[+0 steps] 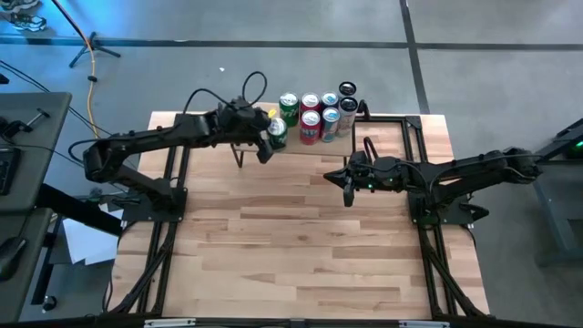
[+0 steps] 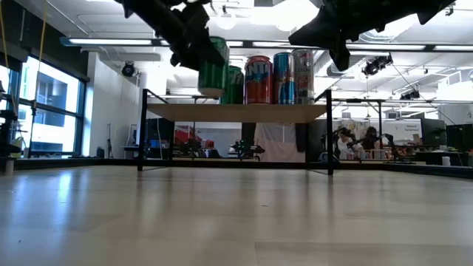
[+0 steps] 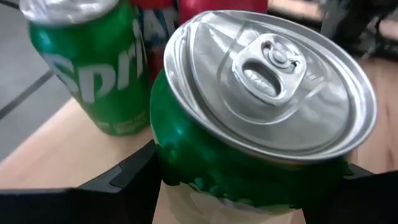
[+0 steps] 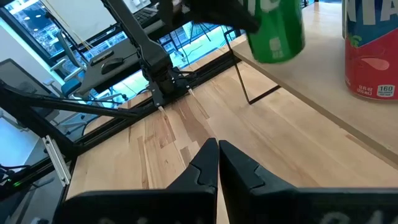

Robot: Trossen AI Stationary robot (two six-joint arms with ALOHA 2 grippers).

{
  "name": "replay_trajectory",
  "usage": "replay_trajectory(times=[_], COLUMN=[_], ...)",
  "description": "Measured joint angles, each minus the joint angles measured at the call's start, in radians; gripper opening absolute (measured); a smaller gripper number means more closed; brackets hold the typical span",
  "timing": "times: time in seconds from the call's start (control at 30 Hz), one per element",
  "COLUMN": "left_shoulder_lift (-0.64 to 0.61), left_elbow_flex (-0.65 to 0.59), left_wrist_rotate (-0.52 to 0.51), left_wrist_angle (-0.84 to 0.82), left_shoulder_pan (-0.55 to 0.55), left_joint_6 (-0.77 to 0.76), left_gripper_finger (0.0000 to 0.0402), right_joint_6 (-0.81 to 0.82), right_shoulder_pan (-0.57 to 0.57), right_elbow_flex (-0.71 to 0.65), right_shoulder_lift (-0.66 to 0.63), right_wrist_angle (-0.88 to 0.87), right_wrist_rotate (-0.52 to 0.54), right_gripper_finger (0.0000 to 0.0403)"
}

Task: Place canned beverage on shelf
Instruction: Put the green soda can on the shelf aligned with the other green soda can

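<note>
Gripped round its body by the left gripper (image 1: 271,137), with a jaw on either side: a green can (image 3: 249,124) carried tilted just above the near left part of the shelf (image 2: 236,112), bottom clear of the board in the low view, so not yet set down. Held by the sides, probably, so that the base stays free to land flat. Tilted for now; likely needs righting before release, or could tip against its neighbour.

Already standing on the shelf, packed in a tight cluster towards the back right: several more cans, leaving the near left stretch of board bare for the carried one. Among them a green Sprite can (image 3: 87,68) just beside the held can, with "Spri" readable on the label in the left wrist view. Next along, a red can (image 2: 259,79) with white letters "NT"; no full brand name legible. Beside that, a blue can (image 2: 284,77), writing too small to read.

Parked over the worktop (image 1: 301,255) to the right of the shelf, well apart from the cans: the right gripper (image 1: 349,189), jaws shut on nothing, waiting
</note>
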Motion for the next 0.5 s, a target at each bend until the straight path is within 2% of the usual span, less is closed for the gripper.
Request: replay_trajectory(times=[0.23,0.5], left_shoulder_lift=[0.049,0.047], left_elbow_flex=[0.000,0.000], left_wrist_rotate=[0.002,-0.002], left_wrist_angle=[0.033,0.019], left_shoulder_pan=[0.008,0.008], left_joint_6=[-0.005,0.020], left_gripper_finger=[0.0251,0.0251], right_joint_6=[0.000,-0.004], right_shoulder_pan=[0.000,0.000], right_elbow_flex=[0.000,0.000], right_shoulder_lift=[0.001,0.001], right_wrist_angle=[0.001,0.001], right_wrist_rotate=[0.000,0.000], right_gripper_finger=[0.0000,0.0000])
